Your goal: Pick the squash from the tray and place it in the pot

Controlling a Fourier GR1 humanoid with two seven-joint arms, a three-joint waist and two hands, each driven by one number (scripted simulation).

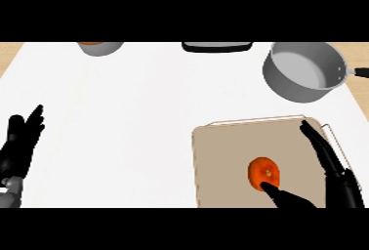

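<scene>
Right robot hand (fingers spread wide) flanks round orange squash on flat beige tray.

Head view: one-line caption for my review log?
Right hand open beside round orange squash on beige tray; grey metal pot beyond; left hand resting.

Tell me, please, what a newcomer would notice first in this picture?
First the orange squash on the beige tray, lower right, with the open right hand around it, thumb touching it. Then the grey pot at upper right. The left hand rests open at the left edge.
</scene>
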